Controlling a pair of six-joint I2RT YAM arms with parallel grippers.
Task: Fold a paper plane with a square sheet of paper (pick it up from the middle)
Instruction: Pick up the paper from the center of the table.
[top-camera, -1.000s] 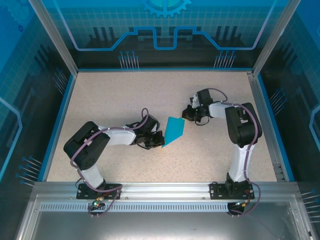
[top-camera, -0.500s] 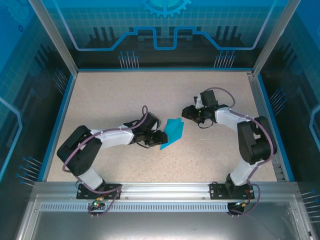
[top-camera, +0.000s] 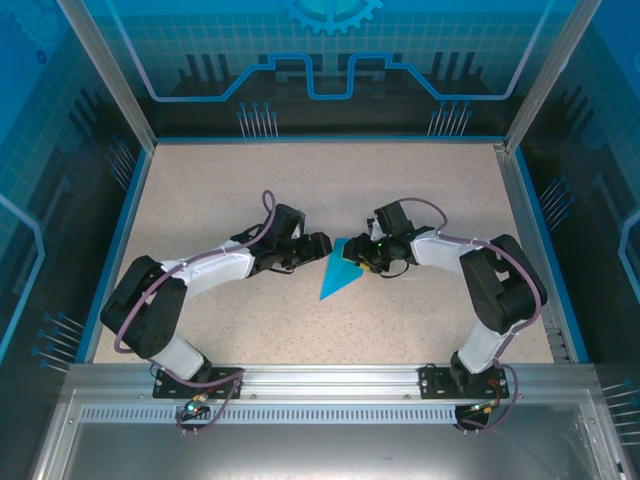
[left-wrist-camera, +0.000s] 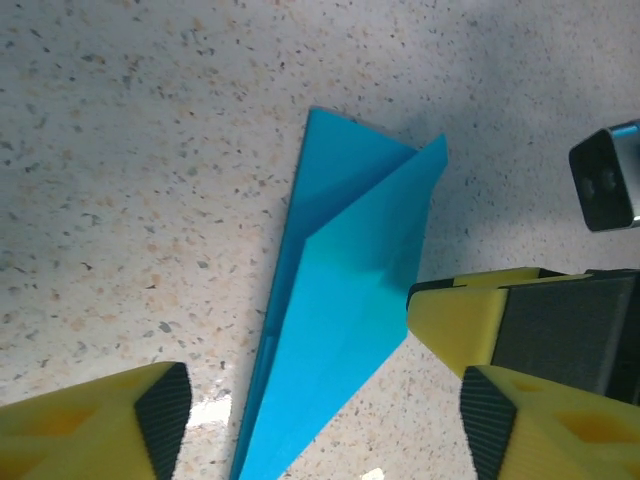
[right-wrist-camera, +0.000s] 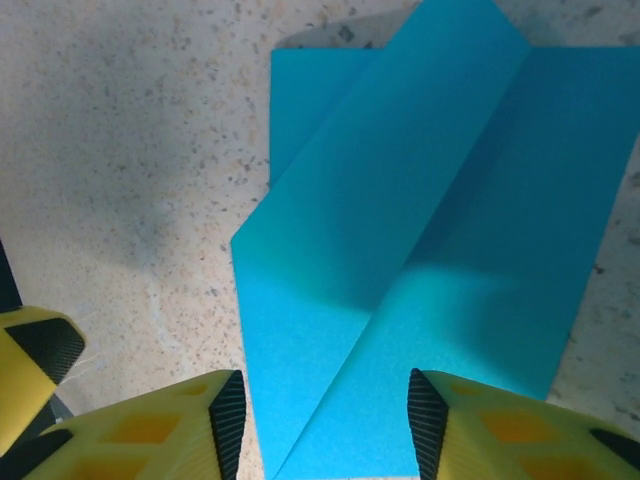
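Both arms had closed in on the narrow bright blue folded paper dart (top-camera: 338, 275), flat mid-counter (top-camera: 220, 190). Left pincer (top-camera: 318, 243) open, released; right pincer (top-camera: 360, 260) half open, closing in on the paper. Folding judged nearly done; next: close the right pincer on the paper.

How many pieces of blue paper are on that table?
1. The folded blue paper lies in the middle of the table, between the left gripper and the right gripper. No second piece is visible, though the grippers could hide a scrap.
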